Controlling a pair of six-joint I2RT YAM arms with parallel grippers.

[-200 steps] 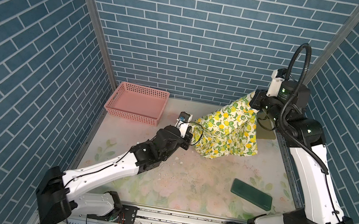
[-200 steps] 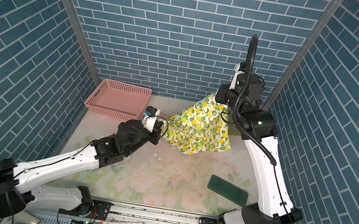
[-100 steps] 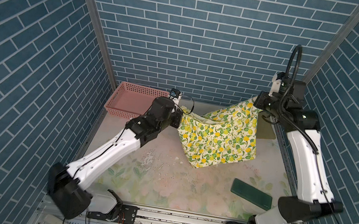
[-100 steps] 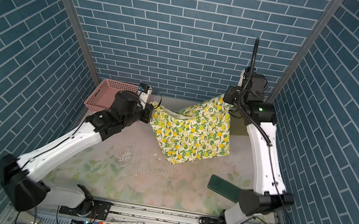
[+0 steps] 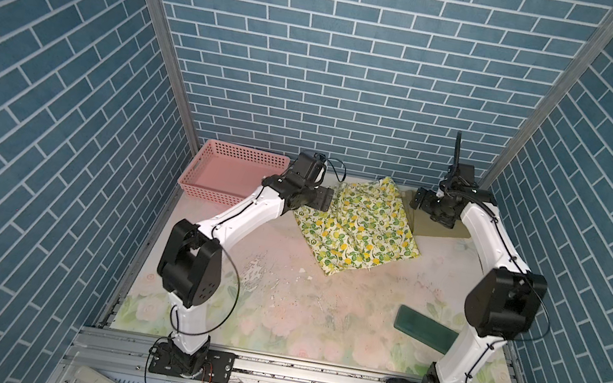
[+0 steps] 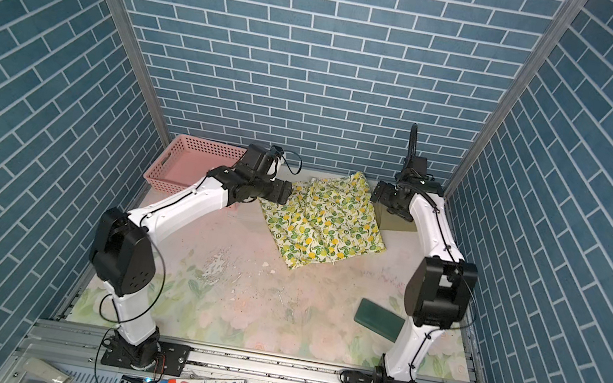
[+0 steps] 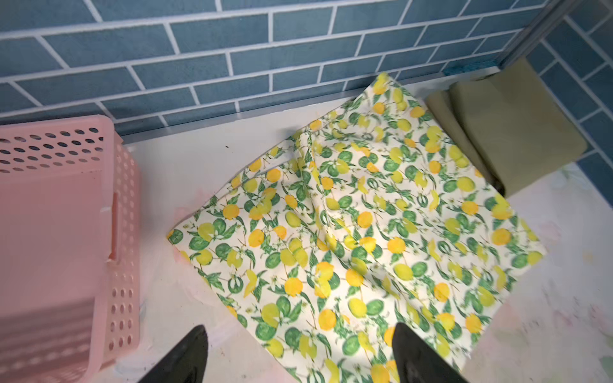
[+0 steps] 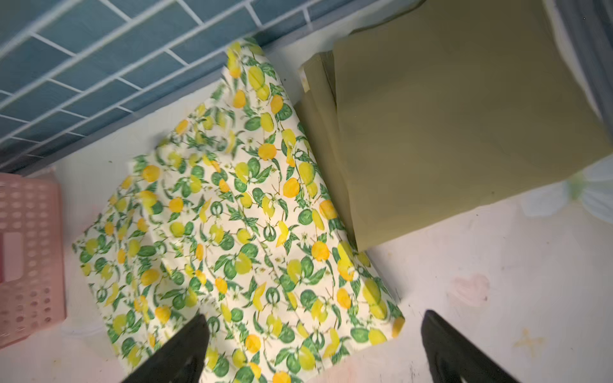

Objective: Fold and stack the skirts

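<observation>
1. The lemon skirt lies flat-ish and rumpled on the table just beside the pink basket, on its right-arm side. You can see this in both top views.
2. The left gripper sits between the basket and the skirt, at the skirt's basket-side edge. In the left wrist view its jaws are spread wide with nothing in them, and the lemon cloth lies loose under and past them.
3. The right gripper is on the skirt's far side from the basket. Its jaws are also wide apart and empty, above the lemon skirt's corner.
4. The olive skirt is folded. It sits past the lemon skirt from the basket, and the lemon cloth overlaps its edge.
5. The wrist views show the olive skirt's stacked layers clearly. In a top view the right arm covers most of it.
6. Only the top views catch the dark green block, which is well apart from the basket, by the right arm's lower link.
</observation>
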